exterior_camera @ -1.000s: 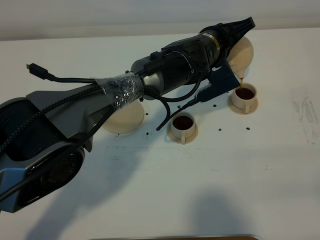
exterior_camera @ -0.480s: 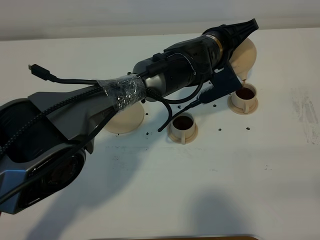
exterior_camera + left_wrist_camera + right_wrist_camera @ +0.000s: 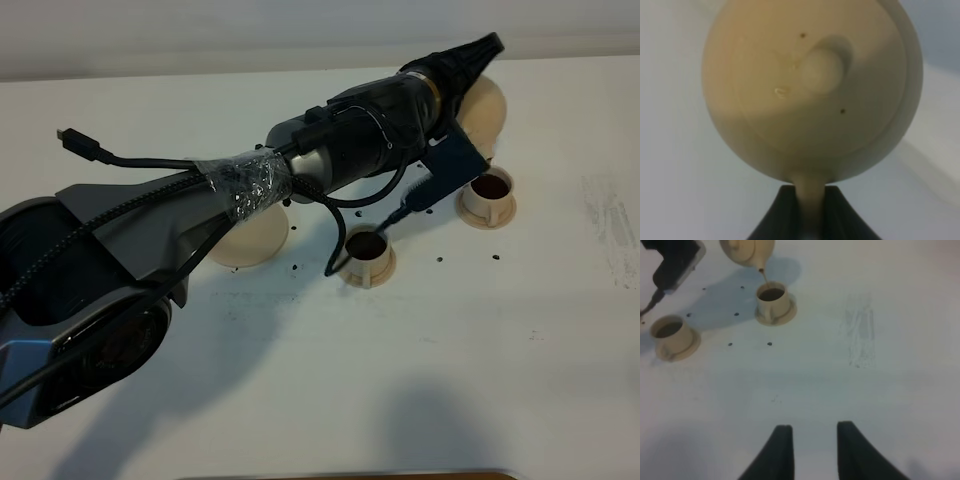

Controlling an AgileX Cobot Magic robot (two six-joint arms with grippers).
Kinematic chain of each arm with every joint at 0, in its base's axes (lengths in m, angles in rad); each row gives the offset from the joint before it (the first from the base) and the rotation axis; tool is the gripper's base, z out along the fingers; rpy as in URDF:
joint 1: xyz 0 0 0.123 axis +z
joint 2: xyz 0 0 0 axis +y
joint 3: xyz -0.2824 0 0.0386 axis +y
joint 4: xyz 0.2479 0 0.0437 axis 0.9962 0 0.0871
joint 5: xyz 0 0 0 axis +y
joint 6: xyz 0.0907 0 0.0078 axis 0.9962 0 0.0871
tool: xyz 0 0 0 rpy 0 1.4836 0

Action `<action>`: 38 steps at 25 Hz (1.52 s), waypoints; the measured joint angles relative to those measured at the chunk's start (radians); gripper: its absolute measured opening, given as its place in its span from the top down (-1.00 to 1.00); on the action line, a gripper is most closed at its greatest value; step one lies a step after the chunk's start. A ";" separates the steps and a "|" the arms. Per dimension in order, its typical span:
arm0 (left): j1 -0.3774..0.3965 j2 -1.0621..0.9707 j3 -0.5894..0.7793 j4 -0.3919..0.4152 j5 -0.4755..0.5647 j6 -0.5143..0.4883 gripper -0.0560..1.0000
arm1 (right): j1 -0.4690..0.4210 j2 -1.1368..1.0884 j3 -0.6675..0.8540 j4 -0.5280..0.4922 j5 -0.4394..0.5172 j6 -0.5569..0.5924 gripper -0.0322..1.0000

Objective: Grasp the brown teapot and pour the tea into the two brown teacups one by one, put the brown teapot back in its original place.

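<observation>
The left gripper (image 3: 809, 212) is clamped on the loop handle of the teapot (image 3: 484, 108), with a dark finger on each side of the handle in the left wrist view. The teapot (image 3: 810, 90) hangs in the air above the table (image 3: 560, 330), its knobbed lid facing the wrist camera. In the right wrist view the teapot (image 3: 747, 251) is tilted with its spout directly over the far cup (image 3: 772, 300), and a thin dark line of tea runs from the spout tip toward the cup. The far cup (image 3: 488, 193) stands on its small saucer and holds dark tea. The near cup (image 3: 366, 252) stands on its own saucer, well apart from the far cup, and also holds dark tea. The large saucer (image 3: 248, 235) lies bare on the table, partly hidden under the left arm. The right gripper (image 3: 813, 450) hovers over bare table, away from the cups, its fingers parted and holding nothing. Small dark spots are scattered on the table around the cups.
</observation>
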 joint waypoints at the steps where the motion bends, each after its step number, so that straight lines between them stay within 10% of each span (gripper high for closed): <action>1: 0.000 0.000 0.000 -0.008 0.010 -0.036 0.73 | 0.000 0.000 0.000 0.000 0.000 0.000 0.49; 19: 0.032 -0.060 0.002 -0.233 0.216 -0.511 0.73 | 0.000 0.000 0.000 0.000 0.000 0.000 0.49; 31: 0.082 -0.068 0.002 -0.619 0.402 -0.802 0.73 | 0.000 0.000 0.000 0.000 0.000 0.000 0.49; 38: 0.082 -0.068 0.002 -0.684 0.457 -0.907 0.73 | 0.000 0.000 0.000 0.000 0.000 0.001 0.49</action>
